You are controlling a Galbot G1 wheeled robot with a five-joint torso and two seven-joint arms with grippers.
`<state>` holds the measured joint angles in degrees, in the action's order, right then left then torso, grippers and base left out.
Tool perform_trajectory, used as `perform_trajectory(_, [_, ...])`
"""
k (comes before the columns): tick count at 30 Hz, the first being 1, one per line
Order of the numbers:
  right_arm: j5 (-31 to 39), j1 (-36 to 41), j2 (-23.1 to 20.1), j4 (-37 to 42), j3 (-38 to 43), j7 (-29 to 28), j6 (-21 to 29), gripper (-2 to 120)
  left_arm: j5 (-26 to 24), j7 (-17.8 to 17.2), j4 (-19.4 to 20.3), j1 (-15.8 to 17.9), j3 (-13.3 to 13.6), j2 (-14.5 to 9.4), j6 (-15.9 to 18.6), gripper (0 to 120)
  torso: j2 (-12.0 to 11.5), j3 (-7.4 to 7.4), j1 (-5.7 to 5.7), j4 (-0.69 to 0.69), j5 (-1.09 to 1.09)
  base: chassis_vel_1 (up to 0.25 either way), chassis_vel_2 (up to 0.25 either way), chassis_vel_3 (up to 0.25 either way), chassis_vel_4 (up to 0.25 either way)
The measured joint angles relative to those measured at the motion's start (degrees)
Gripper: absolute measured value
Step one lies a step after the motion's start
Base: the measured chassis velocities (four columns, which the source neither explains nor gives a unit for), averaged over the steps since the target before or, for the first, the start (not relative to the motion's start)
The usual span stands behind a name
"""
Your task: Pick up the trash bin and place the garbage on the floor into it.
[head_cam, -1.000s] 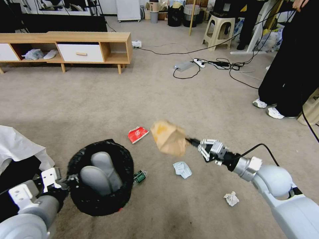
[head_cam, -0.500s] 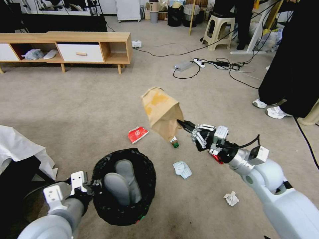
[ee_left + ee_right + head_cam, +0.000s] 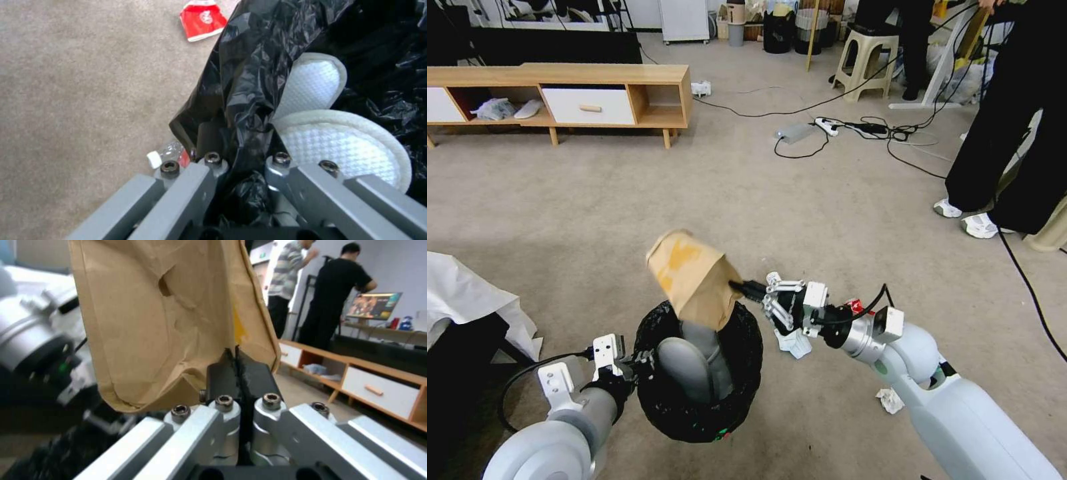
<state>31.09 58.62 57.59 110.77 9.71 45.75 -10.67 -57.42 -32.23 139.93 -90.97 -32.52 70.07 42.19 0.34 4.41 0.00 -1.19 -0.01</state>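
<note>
Head view: right end effector [image 3: 746, 289] pinching brown paper box [image 3: 694, 278] by one edge, just above trash bin [image 3: 699, 373]. Box light, crushable, probably floppy; edge pinch enough. Left end effector [image 3: 639, 361] clamped on soft bag-lined bin rim. Red carton [image 3: 202, 20] on floor [image 3: 760, 193].

Beige-grey carpet [image 3: 627, 200], faintly stained, covers the room. Low wooden TV cabinet [image 3: 594, 83] with white drawer [image 3: 589, 107] stands at far left. Right of the cabinet: grey power brick [image 3: 795, 133] with black cables, then a beige plastic stool [image 3: 867, 63]. Dark bins [image 3: 779, 32] behind.
</note>
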Motion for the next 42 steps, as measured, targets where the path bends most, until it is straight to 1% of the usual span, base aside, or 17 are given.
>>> perform_trajectory(18, [-3.28,1.28,-0.17,-1.71,1.12,2.65,-1.38,2,-2.70,-0.02,1.09,0.13,-0.26,-0.22,0.00,4,0.00,0.00,0.00,0.00,0.01,0.000,0.000,0.000,0.000])
perform_trajectory(19, [-3.31,1.32,-0.17,-1.72,1.24,2.65,-1.38,7,-2.82,-0.02,1.20,-0.03,-0.26,-0.24,0.00,4,0.00,0.00,0.00,0.00,0.01,0.000,0.000,0.000,0.000])
perform_trajectory(20, [-3.31,1.32,-0.17,-1.72,1.24,2.65,-1.38,7,-2.82,-0.02,1.20,-0.03,-0.26,-0.24,0.00,4,0.00,0.00,0.00,0.00,0.01,0.000,0.000,0.000,0.000])
perform_trajectory(22, [-3.33,1.42,-0.11,-1.74,1.33,2.49,-1.35,20,-2.94,0.03,1.33,-0.33,-0.22,-0.25,0.00,4,0.00,0.00,0.00,0.00,0.01,0.000,0.000,0.000,0.000])
perform_trajectory(23, [-3.33,1.42,-0.11,-1.74,1.33,2.49,-1.35,20,-2.94,0.03,1.33,-0.33,-0.22,-0.25,0.00,4,0.00,0.00,0.00,0.00,0.01,0.000,0.000,0.000,0.000])
perform_trajectory(25, [-3.33,1.48,-0.04,-1.74,1.36,2.36,-1.32,30,-3.14,0.10,1.43,-0.48,-0.22,-0.31,0.00,4,0.00,0.00,0.00,0.00,0.01,0.000,0.000,0.000,0.000])
perform_trajectory(27, [-3.33,1.49,-0.04,-1.74,1.39,2.32,-1.31,33,-3.19,0.12,1.47,-0.50,-0.22,-0.32,0.00,4,0.00,0.00,0.00,0.00,0.01,0.000,0.000,0.000,0.000])
perform_trajectory(28, [-3.32,1.54,-0.04,-1.74,1.55,2.23,-1.30,41,-3.27,0.15,1.54,-0.52,-0.22,-0.34,0.00,4,0.00,0.00,0.00,0.00,0.01,0.000,0.000,0.000,0.000])
perform_trajectory(29, [-3.32,1.54,-0.04,-1.74,1.55,2.23,-1.30,41,-3.27,0.15,1.54,-0.52,-0.22,-0.34,0.00,4,0.00,0.00,0.00,0.00,0.01,0.000,0.000,0.000,0.000])
perform_trajectory(30, [-3.29,1.64,-0.04,-1.72,1.77,2.16,-1.28,49,-3.35,0.16,1.61,-0.57,-0.22,-0.35,-0.01,4,0.00,0.00,0.00,0.00,0.01,0.000,0.000,0.000,0.000])
perform_trajectory(32, [-3.26,1.69,-0.05,-1.67,1.88,2.15,-1.26,51,-3.41,0.17,1.66,-0.62,-0.23,-0.37,-0.01,4,0.00,0.00,0.00,0.00,0.01,0.000,0.000,0.000,0.000])
perform_trajectory(34, [-3.19,1.92,-0.15,-1.49,2.29,2.16,-1.21,61,-3.44,0.19,1.68,-0.71,-0.30,-0.38,-0.02,4,0.00,0.00,0.00,0.00,0.01,0.000,0.000,0.000,0.000])
perform_trajectory(35, [-3.19,1.92,-0.15,-1.49,2.29,2.16,-1.21,61,-3.44,0.19,1.68,-0.71,-0.30,-0.38,-0.02,4,0.00,0.00,0.00,0.00,0.01,0.000,0.000,0.000,0.000])
perform_trajectory(36, [-3.15,2.07,-0.23,-1.34,2.63,2.22,-1.19,70,-3.46,0.19,1.68,-0.74,-0.43,-0.39,-0.02,4,0.00,0.00,0.00,0.00,0.01,0.000,0.000,0.000,0.000])
perform_trajectory(38, [-3.05,2.21,-0.33,-1.17,2.92,2.24,-1.18,73,-3.48,0.20,1.68,-0.75,-0.56,-0.39,-0.03,4,0.00,0.00,0.00,0.00,0.01,0.000,0.000,0.000,0.000])
perform_trajectory(41, [-1.79,2.79,-0.71,-0.37,4.22,1.48,-1.05,91,-3.55,0.25,1.41,-0.73,-1.37,-0.34,-0.05,4,0.00,0.00,0.00,0.00,0.02,0.000,0.000,0.000,0.000])
perform_trajectory(42, [-1.79,2.79,-0.71,-0.37,4.22,1.48,-1.05,91,-3.55,0.25,1.41,-0.73,-1.37,-0.34,-0.05,4,0.00,0.00,0.00,0.00,0.02,0.000,0.000,0.000,0.000])
